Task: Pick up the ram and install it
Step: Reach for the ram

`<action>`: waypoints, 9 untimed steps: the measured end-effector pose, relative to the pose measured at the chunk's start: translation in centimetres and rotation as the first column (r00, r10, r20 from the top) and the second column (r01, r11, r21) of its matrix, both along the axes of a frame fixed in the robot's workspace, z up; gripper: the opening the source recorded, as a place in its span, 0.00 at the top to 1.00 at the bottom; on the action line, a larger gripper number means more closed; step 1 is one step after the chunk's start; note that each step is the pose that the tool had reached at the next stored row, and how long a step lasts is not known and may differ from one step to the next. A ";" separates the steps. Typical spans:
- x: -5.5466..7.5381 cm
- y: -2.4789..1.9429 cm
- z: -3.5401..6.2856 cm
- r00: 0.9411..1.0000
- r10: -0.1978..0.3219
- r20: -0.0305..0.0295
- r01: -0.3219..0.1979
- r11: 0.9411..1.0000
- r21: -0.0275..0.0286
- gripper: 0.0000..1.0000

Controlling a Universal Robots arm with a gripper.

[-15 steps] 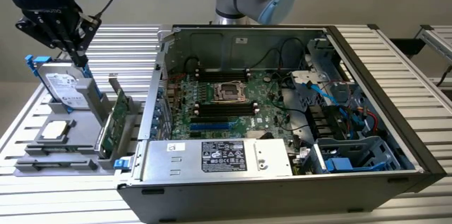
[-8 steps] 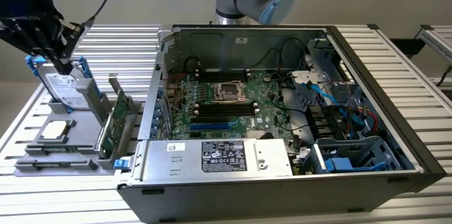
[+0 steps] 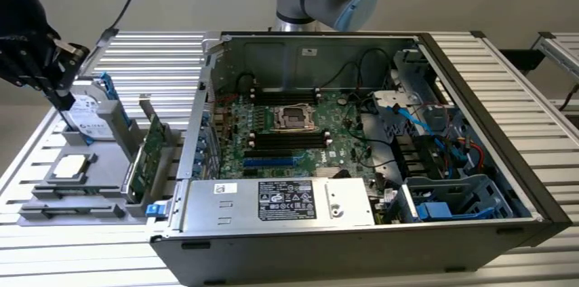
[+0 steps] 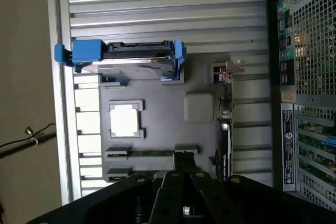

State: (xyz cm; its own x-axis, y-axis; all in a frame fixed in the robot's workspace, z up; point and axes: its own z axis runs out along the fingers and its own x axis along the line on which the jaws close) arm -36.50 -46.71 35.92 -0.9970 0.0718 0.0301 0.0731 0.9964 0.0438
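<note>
Green ram (image 4: 149, 153) in grey holder (image 4: 157, 108); tool (image 4: 184, 161) closed; black power-supply label (image 3: 285, 199) illegible.

We find an open computer case (image 3: 362, 165) on a bench (image 3: 163, 63), toward the exterior view's right. Inside, a motherboard (image 3: 281, 144) lies flat, with a power supply (image 3: 281, 200) along the near side. Just beside the case, on the exterior view's left, sits a parts tray (image 3: 100, 165). On it, a hard drive (image 3: 86, 116) sits at the far end, a processor (image 3: 72, 167) lies mid-tray, an expansion card (image 3: 149, 151) stands upright nearest the case, and the ram (image 4: 149, 153) lies at the near end.
</note>
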 end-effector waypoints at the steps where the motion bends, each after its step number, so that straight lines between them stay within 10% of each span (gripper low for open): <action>1: -0.1 -0.29 -0.03 1.000 0.000 -0.004 0.000 1.000 0.000 0.89; 9: -1.3 -2.04 -0.27 0.999 0.000 -0.033 0.000 1.000 0.000 0.89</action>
